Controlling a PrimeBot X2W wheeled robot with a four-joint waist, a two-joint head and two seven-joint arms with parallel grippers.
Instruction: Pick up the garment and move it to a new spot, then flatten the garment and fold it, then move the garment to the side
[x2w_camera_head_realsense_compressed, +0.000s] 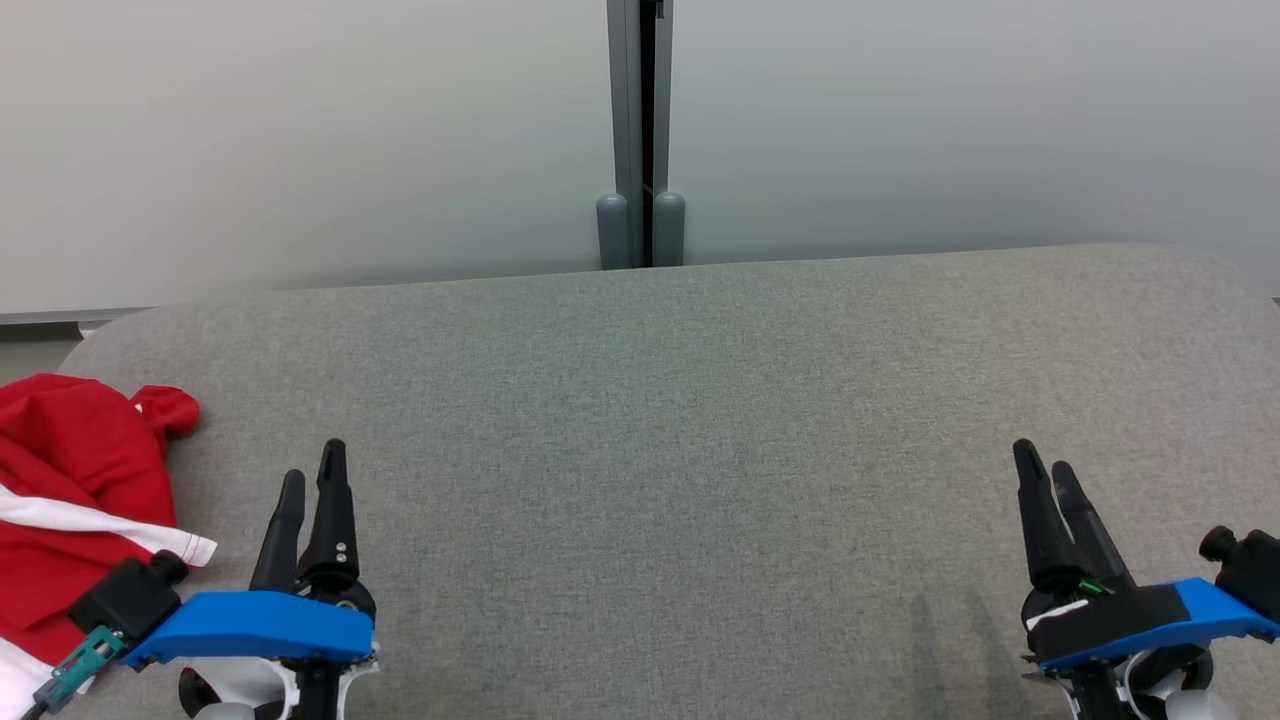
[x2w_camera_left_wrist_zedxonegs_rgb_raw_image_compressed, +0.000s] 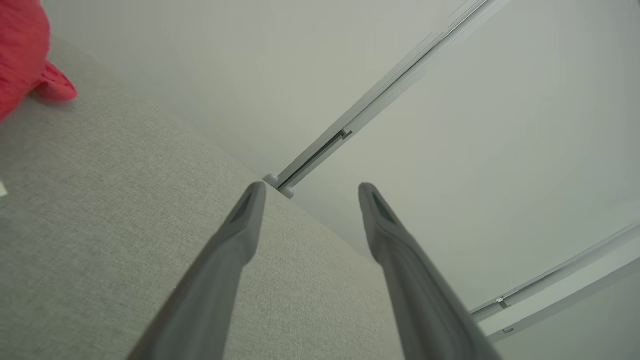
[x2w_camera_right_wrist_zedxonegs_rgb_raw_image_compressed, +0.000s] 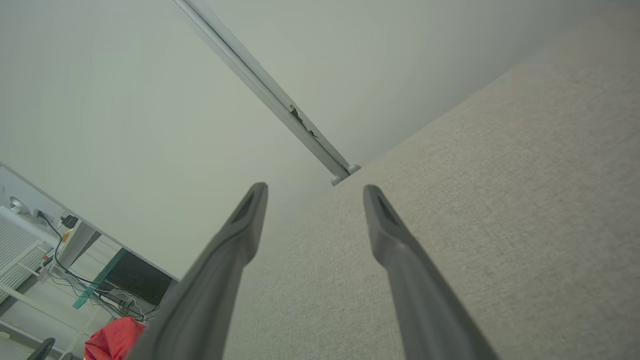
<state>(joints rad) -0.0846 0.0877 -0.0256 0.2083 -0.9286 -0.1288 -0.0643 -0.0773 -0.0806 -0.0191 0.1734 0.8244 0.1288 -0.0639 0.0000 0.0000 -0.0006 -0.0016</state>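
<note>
The garment (x2w_camera_head_realsense_compressed: 70, 490) is red with white stripes and lies crumpled at the far left edge of the grey fabric table (x2w_camera_head_realsense_compressed: 680, 420). A corner of the garment (x2w_camera_left_wrist_zedxonegs_rgb_raw_image_compressed: 22, 55) appears at the upper left of the left wrist view, and a red lump of the garment (x2w_camera_right_wrist_zedxonegs_rgb_raw_image_compressed: 115, 339) sits low in the right wrist view. My left gripper (x2w_camera_head_realsense_compressed: 312, 465) hovers open just right of the garment, nothing between its fingers. My right gripper (x2w_camera_head_realsense_compressed: 1045, 465) stands open at the lower right, far from the garment. Both wrist views show spread, empty fingers: the left gripper (x2w_camera_left_wrist_zedxonegs_rgb_raw_image_compressed: 311, 192) and the right gripper (x2w_camera_right_wrist_zedxonegs_rgb_raw_image_compressed: 315, 192).
A pale wall with a grey vertical post (x2w_camera_head_realsense_compressed: 640, 130) stands right behind the table's far edge. The table's corners are rounded. Shelving and cables (x2w_camera_right_wrist_zedxonegs_rgb_raw_image_compressed: 45, 250) appear beyond the table's left side in the right wrist view.
</note>
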